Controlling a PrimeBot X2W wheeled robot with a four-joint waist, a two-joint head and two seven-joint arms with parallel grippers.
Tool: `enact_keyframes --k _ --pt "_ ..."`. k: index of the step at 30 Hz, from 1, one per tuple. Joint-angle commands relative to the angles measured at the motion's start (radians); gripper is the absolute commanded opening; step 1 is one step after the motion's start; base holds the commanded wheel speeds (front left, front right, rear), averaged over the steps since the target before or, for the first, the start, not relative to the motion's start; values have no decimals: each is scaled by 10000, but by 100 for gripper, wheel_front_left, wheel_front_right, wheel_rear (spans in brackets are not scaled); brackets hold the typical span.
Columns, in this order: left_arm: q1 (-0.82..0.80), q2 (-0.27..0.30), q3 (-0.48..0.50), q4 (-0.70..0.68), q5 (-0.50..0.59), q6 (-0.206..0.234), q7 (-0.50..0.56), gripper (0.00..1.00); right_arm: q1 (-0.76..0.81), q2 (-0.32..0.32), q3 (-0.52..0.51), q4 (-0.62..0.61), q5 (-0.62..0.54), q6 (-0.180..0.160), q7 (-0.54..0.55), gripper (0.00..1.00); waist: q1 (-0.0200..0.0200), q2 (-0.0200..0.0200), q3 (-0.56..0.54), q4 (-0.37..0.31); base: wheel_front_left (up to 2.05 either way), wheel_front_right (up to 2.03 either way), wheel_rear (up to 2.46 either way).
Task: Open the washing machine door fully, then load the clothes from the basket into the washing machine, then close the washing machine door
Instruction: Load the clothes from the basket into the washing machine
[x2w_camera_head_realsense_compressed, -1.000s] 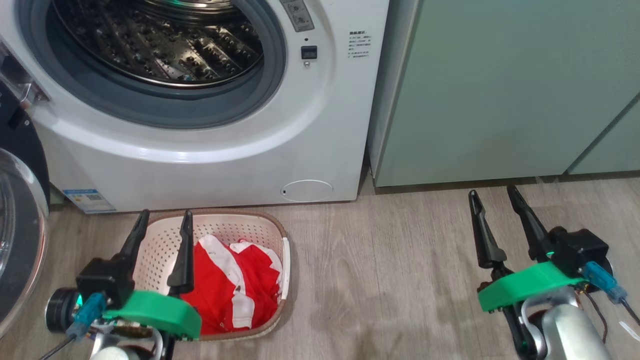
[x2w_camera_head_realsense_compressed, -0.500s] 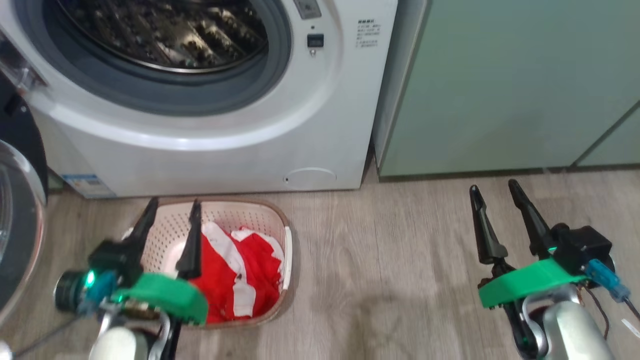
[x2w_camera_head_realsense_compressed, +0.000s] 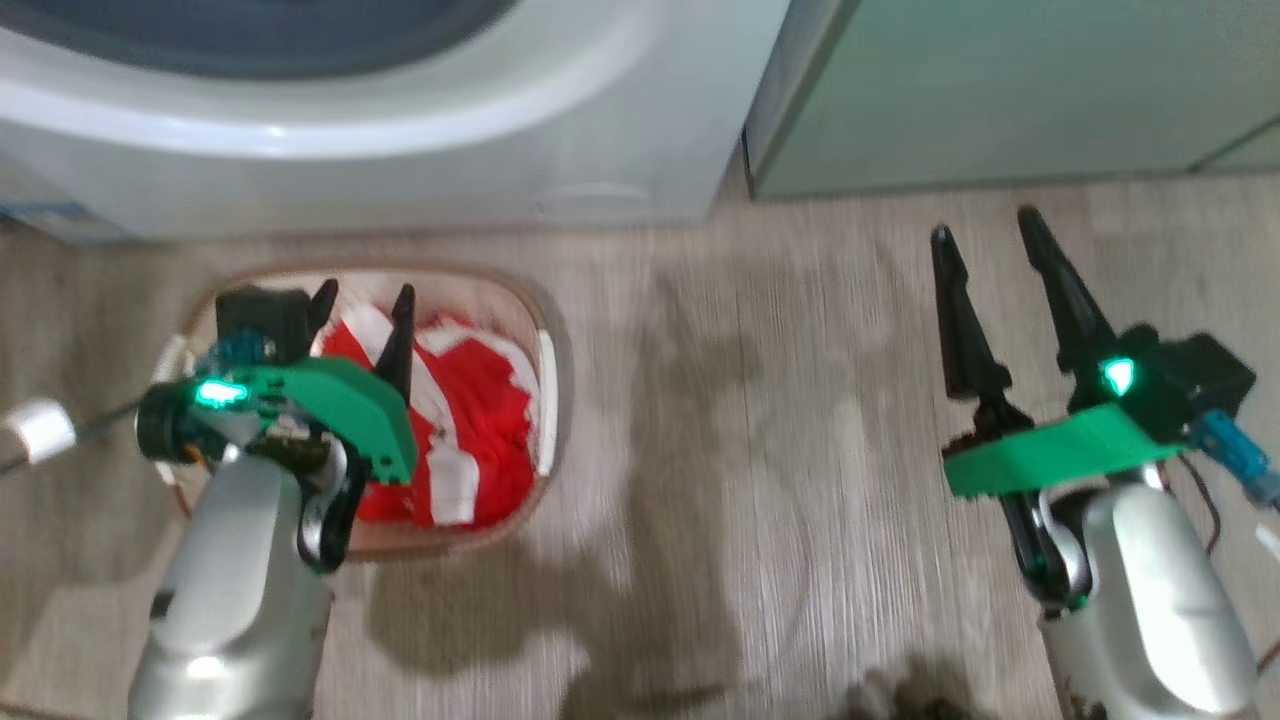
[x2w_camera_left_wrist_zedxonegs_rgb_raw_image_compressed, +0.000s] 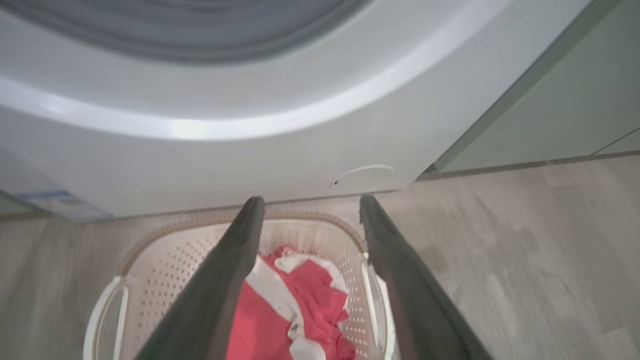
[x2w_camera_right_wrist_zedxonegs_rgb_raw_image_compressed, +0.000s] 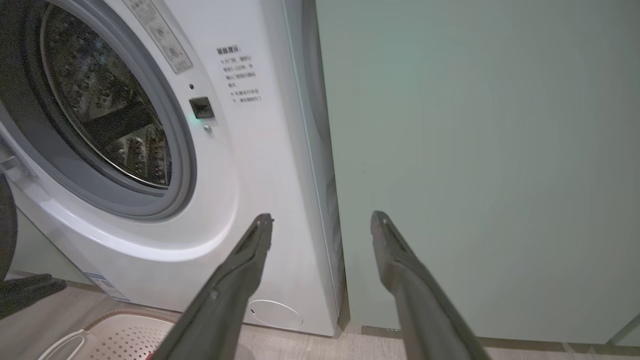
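Observation:
The cream basket (x2w_camera_head_realsense_compressed: 545, 370) stands on the floor in front of the white washing machine (x2w_camera_head_realsense_compressed: 400, 150), with the red and white clothes (x2w_camera_head_realsense_compressed: 475, 420) piled in it. My left gripper (x2w_camera_head_realsense_compressed: 364, 295) hangs open over the basket's left half, fingers tipped down toward the clothes and holding nothing. Its wrist view has the clothes (x2w_camera_left_wrist_zedxonegs_rgb_raw_image_compressed: 300, 300) between its open fingers, left gripper (x2w_camera_left_wrist_zedxonegs_rgb_raw_image_compressed: 311, 201), inside the basket (x2w_camera_left_wrist_zedxonegs_rgb_raw_image_compressed: 165, 260). My right gripper (x2w_camera_head_realsense_compressed: 983, 228) stands open and empty over bare floor to the right. The right wrist view shows the drum (x2w_camera_right_wrist_zedxonegs_rgb_raw_image_compressed: 110, 115) uncovered and a dark edge of the washing machine door (x2w_camera_right_wrist_zedxonegs_rgb_raw_image_compressed: 4, 225) at the far left.
Pale green cabinets (x2w_camera_head_realsense_compressed: 1000, 90) stand right of the machine, close ahead of my right gripper (x2w_camera_right_wrist_zedxonegs_rgb_raw_image_compressed: 322, 217). Wood-look floor (x2w_camera_head_realsense_compressed: 750, 450) stretches between the basket and the right arm.
The head camera has tilted down, so the machine has slid up the picture. My left gripper has moved forward over the basket and tipped down toward the clothes. The right arm has shifted a little.

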Motion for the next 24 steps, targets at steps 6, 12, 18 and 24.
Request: enact_keyframes --k 6,12,18,24 --pt "-1642 206 409 2253 -254 -147 -42 100 -827 13 430 -467 154 0 -149 100 -2 0 2220 -430 0 0 0" --pt "-2803 395 638 4414 -625 -321 -122 100 -1396 13 646 -423 354 0 -216 100 -2 0 3439 -686 0 0 0" --pt "-3649 759 793 6088 -925 -512 -62 100 -1749 13 792 -510 461 0 -235 100 -2 0 4431 -889 0 0 0" --pt "-4287 1027 967 7244 -1262 -640 -94 100 -1914 13 889 -687 538 0 -237 100 -2 0 5132 -1036 0 0 0"
